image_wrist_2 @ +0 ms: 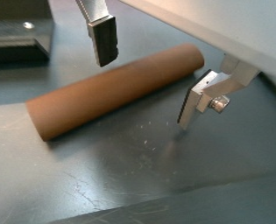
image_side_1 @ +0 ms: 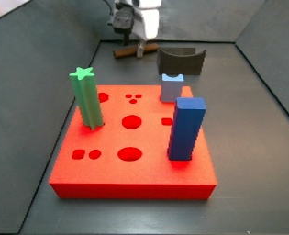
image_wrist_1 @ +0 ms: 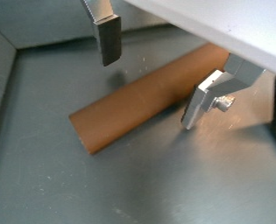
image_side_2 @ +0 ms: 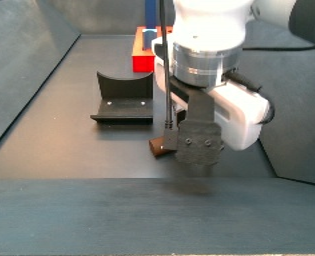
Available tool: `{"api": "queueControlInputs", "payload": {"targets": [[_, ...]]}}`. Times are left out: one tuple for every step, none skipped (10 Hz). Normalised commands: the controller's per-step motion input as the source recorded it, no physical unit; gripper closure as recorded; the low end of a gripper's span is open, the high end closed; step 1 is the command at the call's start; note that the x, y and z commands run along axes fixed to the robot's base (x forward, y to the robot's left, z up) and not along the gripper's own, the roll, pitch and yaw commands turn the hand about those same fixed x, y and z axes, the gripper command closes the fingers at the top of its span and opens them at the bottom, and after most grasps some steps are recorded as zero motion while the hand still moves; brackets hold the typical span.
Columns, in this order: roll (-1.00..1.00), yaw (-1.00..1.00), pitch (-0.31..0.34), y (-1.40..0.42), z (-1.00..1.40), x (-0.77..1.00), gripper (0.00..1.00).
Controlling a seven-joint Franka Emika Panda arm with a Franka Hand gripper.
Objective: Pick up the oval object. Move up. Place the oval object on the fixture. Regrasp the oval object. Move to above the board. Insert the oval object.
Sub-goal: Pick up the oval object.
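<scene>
In both wrist views the gripper [image_wrist_2: 146, 79] hangs with its fingers spread wide either side of the oval object [image_wrist_2: 110, 92]; the brown peg lies flat on the grey floor, ungrasped.

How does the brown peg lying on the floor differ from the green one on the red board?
The oval object lies flat on the grey floor between the open tool fingers; the green star-topped peg stands upright in the board. The brown one is smooth and rounded, the green one star-shaped. Both are slim.
</scene>
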Motion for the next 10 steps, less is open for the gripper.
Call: {"api": "queueControlInputs", "payload": {"targets": [[-0.14, -0.43, -0.336, 0.0, -0.03, 0.05, 0.0], [-0.21, -0.37, -0.5, 0.05, -0.03, 0.0, 0.0], [-0.24, -0.29, -0.493, 0.1, -0.04, 0.0, 0.0], [-0.21, -0.29, -0.416, 0.08, -0.22, 0.0, 0.0], [-0.11, -0.26, -0.336, 0.0, -0.37, -0.03, 0.0], [-0.04, -0.1, -0.164, 0.0, -0.13, -0.05, 0.0], [-0.09, -0.18, 0.0, 0.07, 0.0, 0.17, 0.0], [0.03, 0.0, 0.0, 0.0, 0.0, 0.0, 0.0], [0.0, 0.0, 0.0, 0.0, 0.0, 0.0, 0.0], [0.0, 0.0, 0.0, 0.0, 0.0, 0.0, 1.0]]}}
